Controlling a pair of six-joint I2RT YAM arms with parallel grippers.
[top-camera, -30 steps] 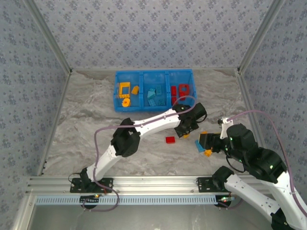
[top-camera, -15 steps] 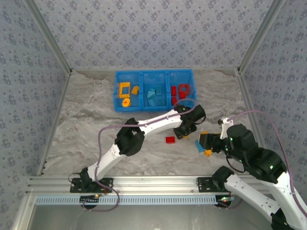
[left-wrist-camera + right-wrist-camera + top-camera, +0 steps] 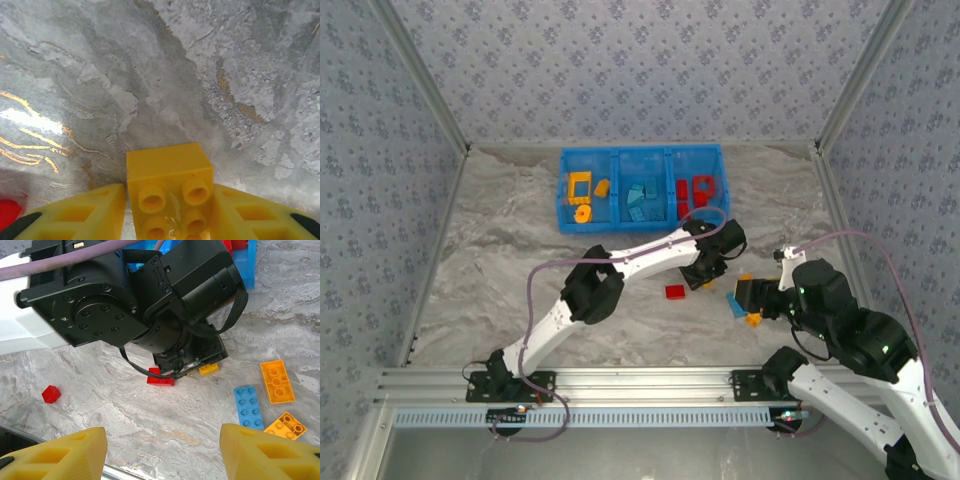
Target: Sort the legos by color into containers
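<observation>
A small yellow lego [image 3: 167, 165] stands studs-up on the marble table, and my left gripper [image 3: 169, 194] is closing on it with a yellow finger against each side. From above, the left gripper [image 3: 706, 272] reaches down just right of a flat red lego [image 3: 674, 292]. My right gripper [image 3: 162, 440] hangs open over bare table, nothing between its fingers. Ahead of it lie a blue lego [image 3: 248, 407], a flat orange lego [image 3: 277, 381] and a smaller orange one [image 3: 286, 424]. The blue container [image 3: 563, 190] at the back holds yellow-orange, blue and red legos in separate compartments.
A small red cube [image 3: 51, 393] sits apart on the left in the right wrist view. The left arm's wrist [image 3: 165, 310] looms close in front of my right gripper. Patterned walls and metal posts [image 3: 430, 95] close in the table on three sides.
The left gripper's fingers are closing in onto the yellow lego, and the left arm has settled slightly left and down. The right arm has stayed still.
</observation>
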